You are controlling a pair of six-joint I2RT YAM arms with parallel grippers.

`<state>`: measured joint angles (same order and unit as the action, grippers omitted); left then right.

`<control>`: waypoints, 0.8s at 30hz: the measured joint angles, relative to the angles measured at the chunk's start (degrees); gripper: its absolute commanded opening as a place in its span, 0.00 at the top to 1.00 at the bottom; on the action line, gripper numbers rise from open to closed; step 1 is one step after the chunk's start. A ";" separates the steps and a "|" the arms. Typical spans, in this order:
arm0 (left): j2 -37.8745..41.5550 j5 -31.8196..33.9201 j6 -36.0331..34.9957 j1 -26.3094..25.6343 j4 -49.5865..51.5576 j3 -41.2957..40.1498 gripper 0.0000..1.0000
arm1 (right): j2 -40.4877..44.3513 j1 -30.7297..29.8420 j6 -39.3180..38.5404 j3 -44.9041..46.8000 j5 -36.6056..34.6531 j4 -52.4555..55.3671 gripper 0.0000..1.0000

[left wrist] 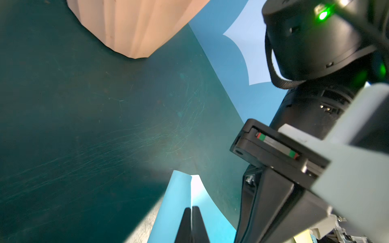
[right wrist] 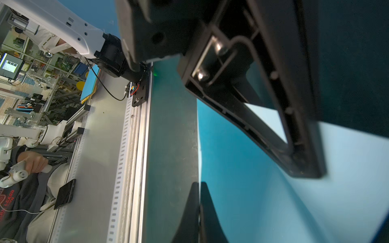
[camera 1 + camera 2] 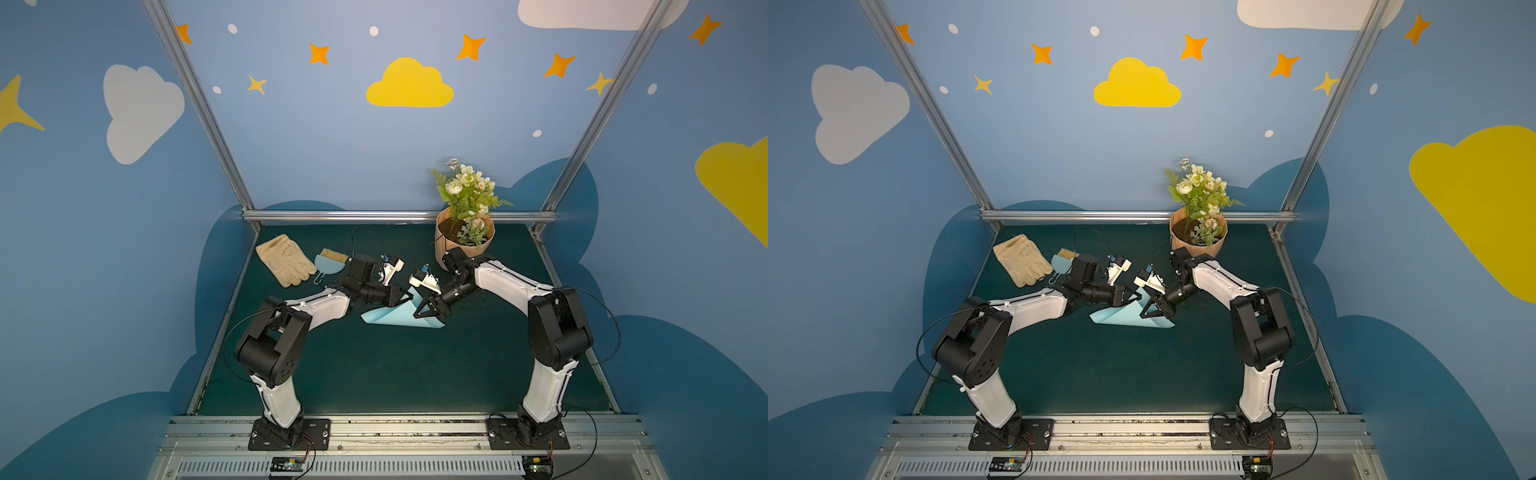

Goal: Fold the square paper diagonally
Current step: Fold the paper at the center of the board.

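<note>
In both top views I see the square paper near the middle of the dark green mat, nearer to me than the flower pot. Its lower edge rests on the mat and its upper part curls up between my two arms. The left gripper reaches in from the left with its jaws pressed together at the raised top corner of the sheet. The right gripper comes down from the right, jaws likewise closed on the curled right part. The two grippers sit just beside each other. Well off to the left lie a cream glove and a small blue dustpan, the left arm's wrist just beside the dustpan. From the left wrist camera, the left gripper has its two black fingers flat against one another, with a thin corner of the paper pinched between them and poking out past the tips. The pot's peach wall stands further off on the mat, and the other arm's black housing fills one side. From the right wrist camera, the right gripper is also closed, its fingers nipping the straight edge of the paper. The sheet bows away in a smooth curve, and the left gripper's black triangular finger lies against it.
</note>
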<state>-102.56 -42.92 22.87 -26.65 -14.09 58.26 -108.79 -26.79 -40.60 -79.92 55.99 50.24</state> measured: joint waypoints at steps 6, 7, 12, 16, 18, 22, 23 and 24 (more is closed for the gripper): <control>-5.66 -3.17 1.90 1.60 -5.35 -0.02 0.97 | -3.41 0.35 2.27 -1.88 -1.31 1.42 1.00; -6.45 -3.41 2.12 1.88 -5.95 -0.17 0.97 | -3.72 0.44 2.67 -2.01 -1.88 1.90 1.00; -8.26 -4.07 3.91 3.23 -9.20 -2.56 0.97 | -4.61 0.72 5.73 -2.82 -4.57 3.93 1.00; -8.70 -4.31 5.01 3.67 -11.80 -3.98 0.97 | -6.19 0.46 7.41 -3.56 -6.54 4.52 1.00; -9.25 -4.57 5.55 3.67 -13.25 -4.31 0.94 | -7.06 0.44 8.22 -3.74 -7.54 4.72 1.00; -10.45 -5.25 6.51 3.67 -15.54 -4.81 0.87 | -8.09 0.44 9.42 -4.28 -9.05 5.40 1.00; -10.88 -5.40 6.88 3.67 -16.15 -4.81 0.85 | -8.39 0.44 9.77 -4.85 -9.51 5.70 1.00; -11.37 -5.46 7.21 3.67 -16.72 -4.81 0.84 | -8.76 0.44 10.03 -5.55 -9.90 6.03 1.00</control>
<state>-113.93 -48.38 30.09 -22.98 -30.81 53.45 -117.56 -26.35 -30.57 -85.47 46.09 56.27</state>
